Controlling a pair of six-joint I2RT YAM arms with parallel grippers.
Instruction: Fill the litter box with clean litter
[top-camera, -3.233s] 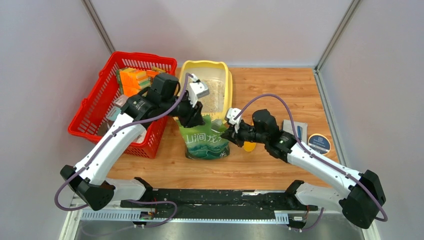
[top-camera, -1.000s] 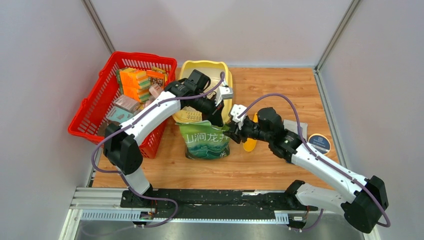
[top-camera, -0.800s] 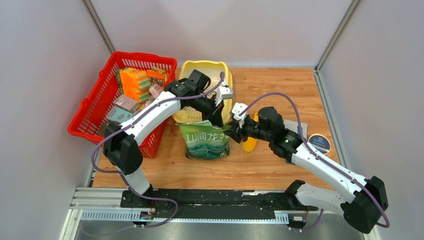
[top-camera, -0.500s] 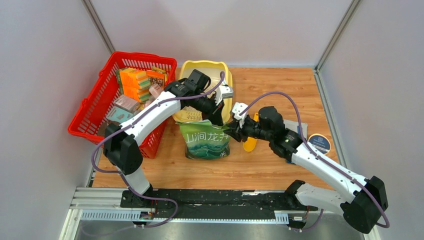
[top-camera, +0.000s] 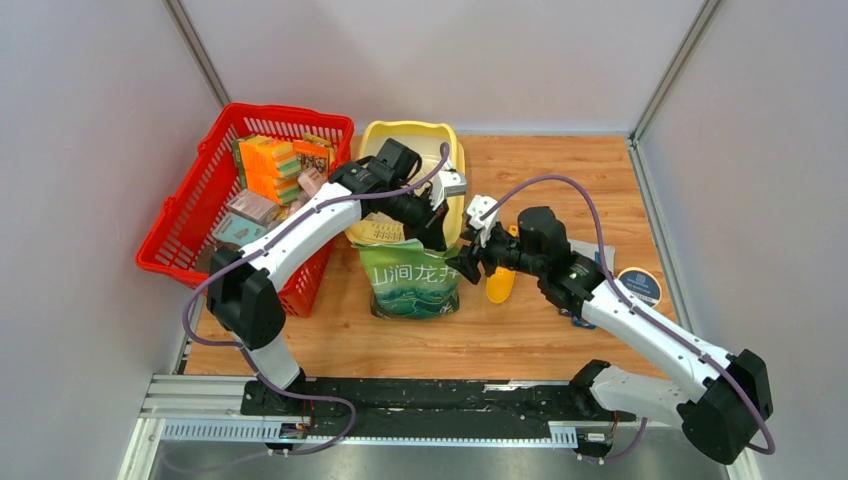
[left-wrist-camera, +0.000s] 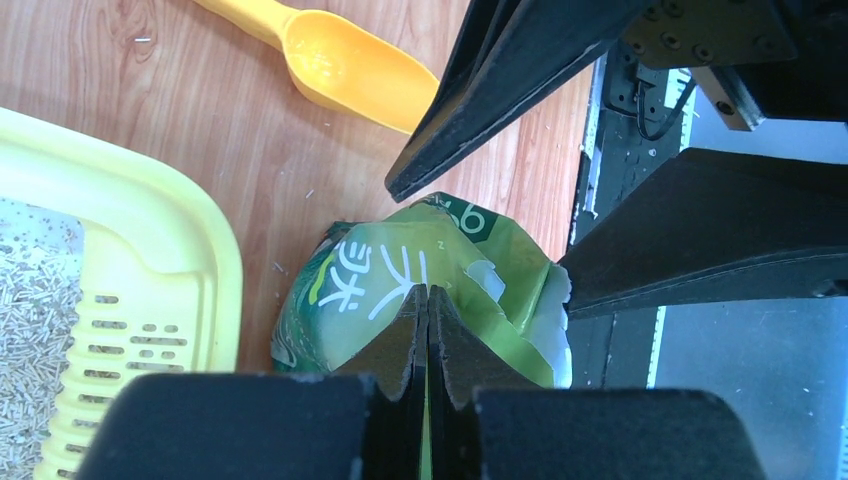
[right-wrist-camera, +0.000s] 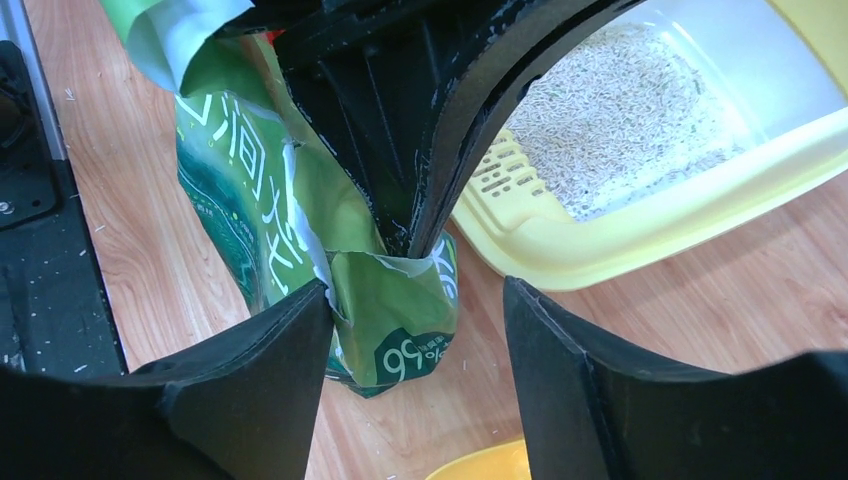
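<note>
Litter (right-wrist-camera: 610, 110) lies in a patch on the floor of the box (right-wrist-camera: 640, 230), next to its slotted end. You can see bare plastic beyond it, so count the fill as begun but far from finished. Your source, the green pouch (top-camera: 412, 285), stands upright just in front of the box's near rim, its torn top open and crumpled. Your left gripper (left-wrist-camera: 428, 300) is clamped tight on the pouch's top edge, beside the box's near corner. Your right gripper (right-wrist-camera: 415, 300) is released: its fingers stand spread on either side of the pouch's folded corner, close to it, and the wrist view shows no squeeze on the film. A yellow scoop (top-camera: 498, 285) lies to the right of the box's near end, with neither arm on it. What is left for you, as I judge it, is most of the job: get a second hold on the pouch, lift it above the box, tip the mouth over the rim, and pour until the floor is covered evenly.
</note>
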